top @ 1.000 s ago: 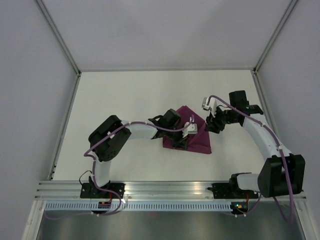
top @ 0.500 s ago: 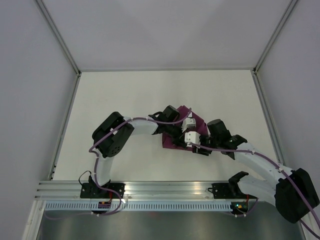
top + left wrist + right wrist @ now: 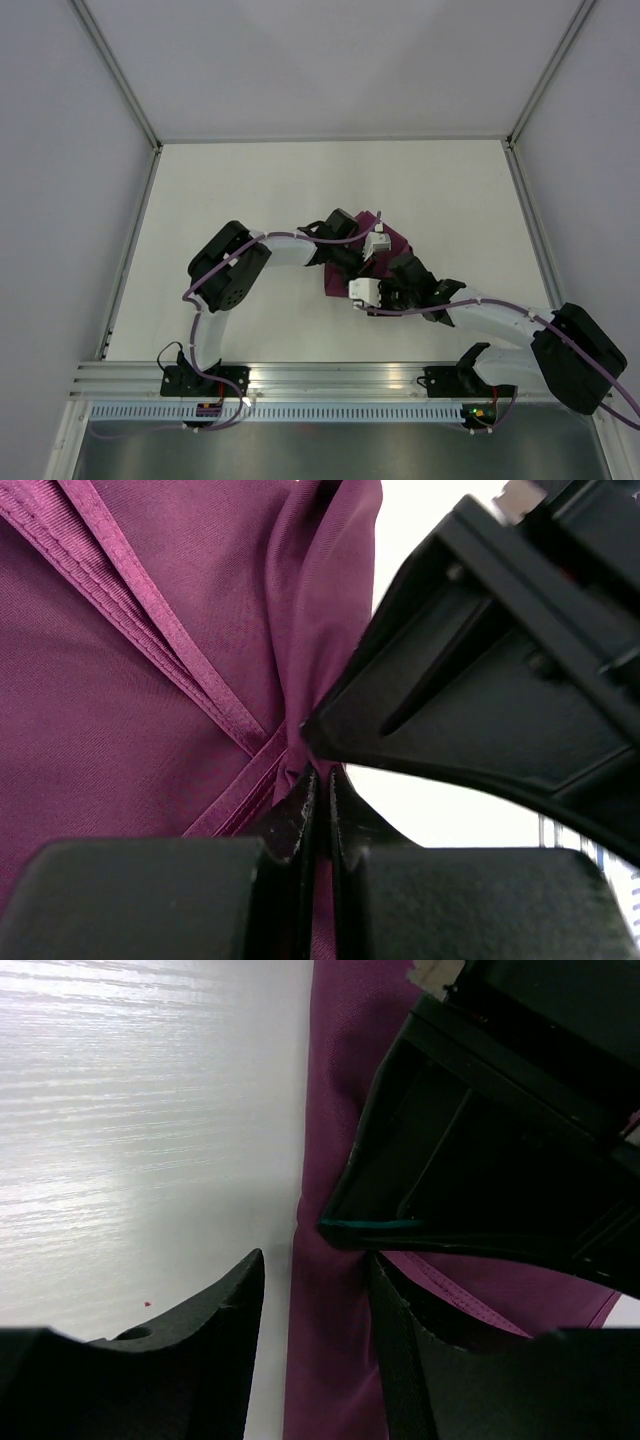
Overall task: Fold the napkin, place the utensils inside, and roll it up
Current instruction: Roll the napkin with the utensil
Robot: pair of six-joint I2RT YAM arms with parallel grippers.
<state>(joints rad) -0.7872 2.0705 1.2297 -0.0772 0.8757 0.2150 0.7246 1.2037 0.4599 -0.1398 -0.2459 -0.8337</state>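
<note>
Napkin: we see the magenta napkin [image 3: 397, 243] lying folded about the middle of the counter [image 3: 250, 180], a touch toward its right edge, with both arms reaching over it.
Napkin surface: from the left wrist we see layered folds, with a hemmed band running diagonally down toward the fingertips.
Left fingers: the left fingers [image 3: 292, 825] are clenched together, and a pinched ridge of napkin runs straight into the thin seam between them. We take them to be grasping the napkin.
Left fingers, place: they sit on the part of the napkin nearer the counter's left edge, with cloth spreading out to one side and bare counter showing past the fold on the other.
Right fingers: the right fingers [image 3: 205, 1345] stand released and well apart, holding nothing.
Right fingers, place: they straddle the napkin's long edge. One finger hangs over bare counter, the other over cloth, and the edge runs up through the gap.
Between the two: the black body of the left arm's end fills the view just beyond the right fingers, very close to them above the napkin.
Contact: we cannot tell whether the right fingers touch the cloth.
</note>
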